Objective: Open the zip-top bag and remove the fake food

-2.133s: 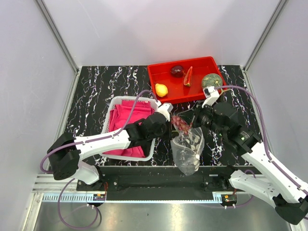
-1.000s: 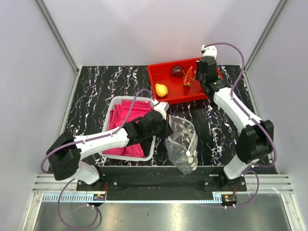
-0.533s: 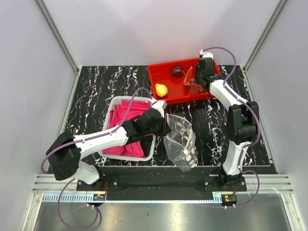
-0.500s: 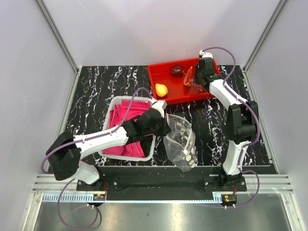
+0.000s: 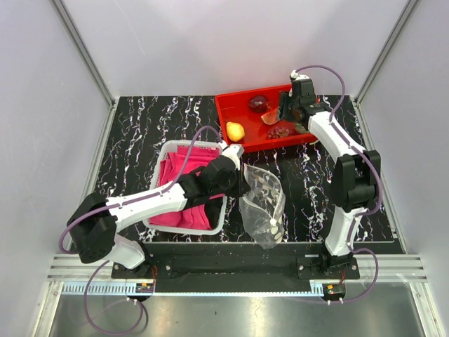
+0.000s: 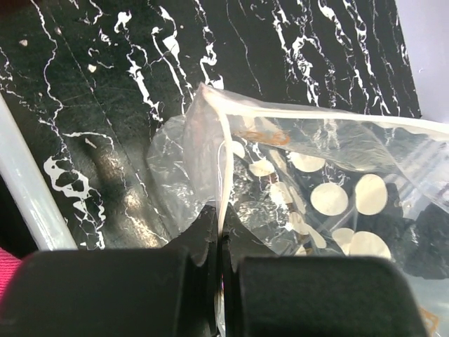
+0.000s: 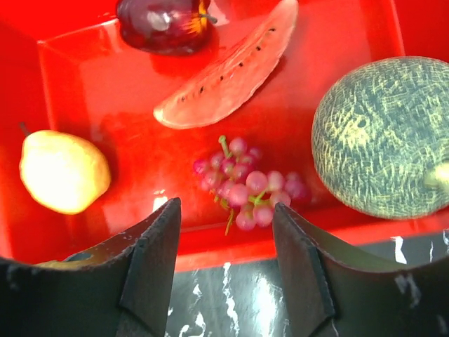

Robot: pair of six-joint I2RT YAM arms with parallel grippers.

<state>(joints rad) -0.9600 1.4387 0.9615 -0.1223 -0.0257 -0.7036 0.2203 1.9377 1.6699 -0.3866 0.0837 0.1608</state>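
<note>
- Stretching over the black marbled table (image 5: pixel 140 133), my two arms work well apart: the left one bends toward the middle, and the right one reaches to the far right corner.
- The white basket (image 5: pixel 168 147) sits left of centre with pink cloth (image 5: pixel 186 172) folded inside it, and my left forearm crosses above it.
- The red tray (image 5: pixel 242 112) (image 7: pixel 91 91) lies at the far edge. My right gripper (image 5: pixel 286 119) (image 7: pixel 224 210) hovers over the tray's near rim, fingers spread wide and holding nothing.
- The zip-top bag (image 5: pixel 263 203) (image 6: pixel 316 175) rests on the table just right of the basket. My left gripper (image 5: pixel 238 181) (image 6: pixel 219 232) is clamped tight on a fold of the bag's upper edge.
- The melon (image 7: pixel 382 137) fills the tray's right end.
- The watermelon slice (image 5: pixel 270 118) (image 7: pixel 228 70) lies near the tray's middle.
- The lemon (image 5: pixel 235 131) (image 7: pixel 63 172) sits at the tray's left end.
- The dark red fruit (image 5: pixel 258 104) (image 7: pixel 165 24) is by the far wall.
- The grapes (image 5: pixel 278 130) (image 7: pixel 245 182) lie on the tray floor between slice and melon, just below my open right fingers.
</note>
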